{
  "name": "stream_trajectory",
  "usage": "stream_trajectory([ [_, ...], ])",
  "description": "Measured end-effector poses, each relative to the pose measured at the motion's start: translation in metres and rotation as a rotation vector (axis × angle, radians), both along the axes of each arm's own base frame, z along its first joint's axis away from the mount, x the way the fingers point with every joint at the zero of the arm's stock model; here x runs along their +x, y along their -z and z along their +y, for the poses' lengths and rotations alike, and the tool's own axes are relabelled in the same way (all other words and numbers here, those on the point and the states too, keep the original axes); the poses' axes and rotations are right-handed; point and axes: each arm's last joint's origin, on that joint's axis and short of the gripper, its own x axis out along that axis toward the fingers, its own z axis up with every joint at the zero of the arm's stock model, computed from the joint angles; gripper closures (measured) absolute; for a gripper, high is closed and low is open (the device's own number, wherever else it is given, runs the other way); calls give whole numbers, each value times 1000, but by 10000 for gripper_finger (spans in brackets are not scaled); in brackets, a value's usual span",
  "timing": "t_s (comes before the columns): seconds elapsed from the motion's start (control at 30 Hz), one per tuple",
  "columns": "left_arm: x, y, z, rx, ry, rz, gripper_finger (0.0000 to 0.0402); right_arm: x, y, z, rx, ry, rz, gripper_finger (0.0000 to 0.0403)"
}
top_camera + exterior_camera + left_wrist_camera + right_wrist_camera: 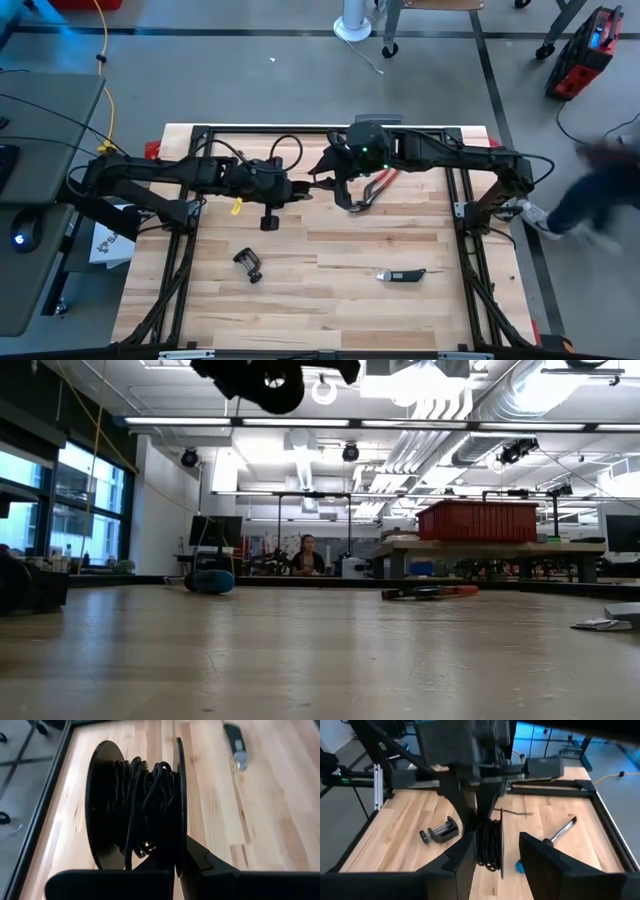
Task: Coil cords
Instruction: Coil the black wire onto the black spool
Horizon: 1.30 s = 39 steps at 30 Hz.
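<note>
A small round black reel carries the dark cord, wound in loose loops between its two discs. My left gripper is shut on it and holds it high above the table's far middle. In the low view the reel hangs well clear of the wood. My right gripper faces it from the other side, open. One of its fingers stands on either side of the reel; I cannot tell whether they touch it. My left gripper pinches the rim of one of the reel's discs between its two fingers, one finger in the groove beside the cord and one outside. The fingers slant down from the table's left. The reel stands on edge, lifted clear of the table.
Red pliers lie under the right arm. A black clamp and a utility knife lie nearer the front. A screwdriver lies below the left gripper. A person moves beyond the table's right edge.
</note>
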Motion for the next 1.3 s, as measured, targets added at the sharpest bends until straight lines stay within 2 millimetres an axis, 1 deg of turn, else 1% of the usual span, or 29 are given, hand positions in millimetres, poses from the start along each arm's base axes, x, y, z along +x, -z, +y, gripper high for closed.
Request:
stream_trajectory([
  [0.1, 2, -2, 0, -11, 11, -28, 401, 3, 4, 0, 3, -11, 11, 258],
  [0.33, 2, -2, -1, -25, 14, -31, 401, 8, 10, 1, 28, -44, 21, 264],
  [0.43, 3, -3, -1, -25, 14, -48, 401, 10, 12, 1, 30, -45, 27, 290],
  [0.6, 3, -2, -1, -25, 16, -38, 401, 13, 15, 1, 29, -47, 29, 382],
  [0.63, 3, -2, -1, -27, 20, -37, 401, 14, 15, 1, 29, -48, 24, 392],
  [0.77, 2, -1, -1, -43, 20, -21, 402, 13, 16, 1, 73, -22, 41, 399],
  [0.87, -2, 2, -2, -119, -29, 19, 397, 10, 21, 1, 102, -1, 109, 401],
  [0.93, -3, 4, -2, -153, -28, 46, 390, 7, 26, 2, 108, 2, 159, 402],
  [1.07, -9, 21, -4, -169, -25, 145, 380, 3, 44, -2, 134, 38, 233, 402],
  [1.2, -15, 38, -5, -198, -60, 205, 379, -2, 70, -3, 162, 51, 332, 402],
  [1.3, -21, 56, -10, -221, -78, 260, 380, -7, 92, 0, 242, 17, 400, 402],
])
